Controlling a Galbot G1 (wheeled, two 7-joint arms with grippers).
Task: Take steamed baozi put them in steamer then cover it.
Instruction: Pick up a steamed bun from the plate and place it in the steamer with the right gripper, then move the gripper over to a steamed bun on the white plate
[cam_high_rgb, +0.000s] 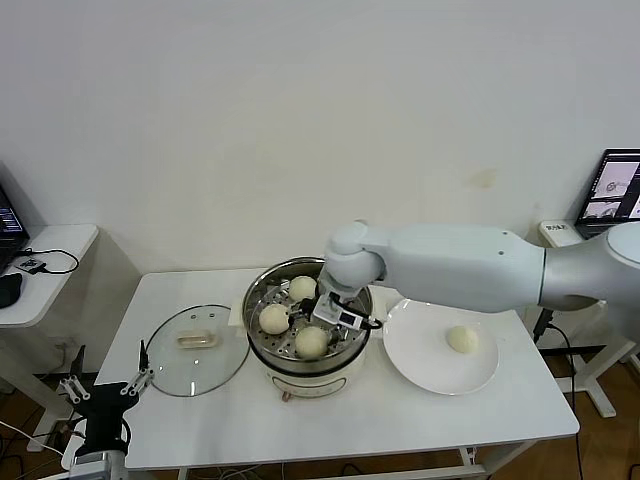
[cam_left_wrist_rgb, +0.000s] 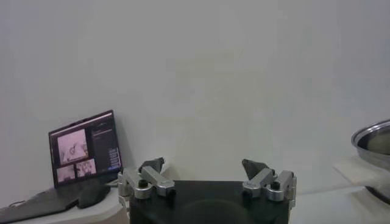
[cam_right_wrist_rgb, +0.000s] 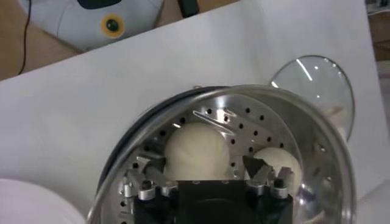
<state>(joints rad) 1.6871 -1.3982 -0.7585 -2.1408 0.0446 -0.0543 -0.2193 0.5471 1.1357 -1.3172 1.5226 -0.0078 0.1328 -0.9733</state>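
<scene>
The right gripper (cam_right_wrist_rgb: 204, 165) hangs over the steamer (cam_high_rgb: 262, 345), fingers spread apart around a bun (cam_right_wrist_rgb: 196, 150) on the tray; three buns sit inside. A fourth bun (cam_high_rgb: 461, 339) rests on the plate (cam_high_rgb: 415, 360), the lid (cam_high_rgb: 198, 349) lies on the table (cam_high_rgb: 400, 420), and the left gripper (cam_left_wrist_rgb: 204, 168) waits open beside the table.

Three baozi (cam_high_rgb: 311, 342) lie in the steamer (cam_high_rgb: 262, 300) mid-counter (cam_high_rgb: 350, 430). The cover (cam_high_rgb: 198, 348) lies left of it. A plate (cam_high_rgb: 420, 365) holding one baozi lies right.
</scene>
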